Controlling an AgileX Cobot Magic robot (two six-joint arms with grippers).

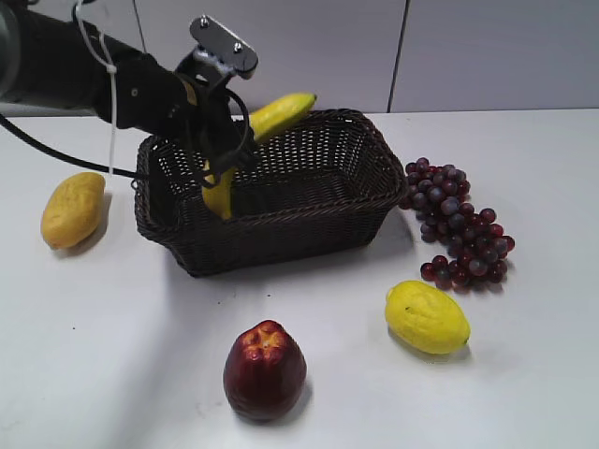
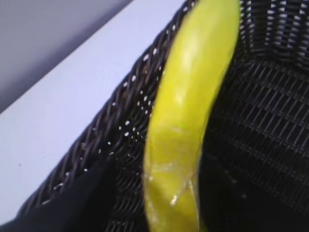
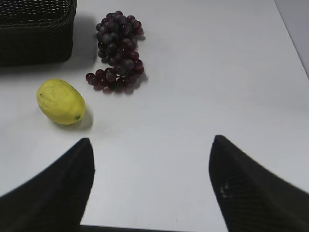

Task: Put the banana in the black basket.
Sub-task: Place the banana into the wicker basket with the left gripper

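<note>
While held over basket: banana at rim

Mango-like fruit (image 1: pixel 73 210) left of the black basket (image 1: pixel 309 229); grapes (image 1: pixel 459 224), lemon (image 1: pixel 427 316) right; dark red fruit (image 1: pixel 265 369) in front, all on bench (image 1: pixel 524 374). Only the right wrist view shows the right gripper (image 3: pixel 149 193): spread wide, empty. Left gripper (image 1: pixel 220 164) clamped on the banana (image 1: pixel 276 114), tilted, lower end inside the basket, upper tip above the far rim.

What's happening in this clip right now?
The left gripper holds the banana over the black basket, lower end already inside, upper end sticking out past the back rim. It has not been let go. The right gripper is open and holds nothing, above bare table. A lemon, grapes, a dark red fruit and a yellow-orange fruit lie around the basket.
</note>
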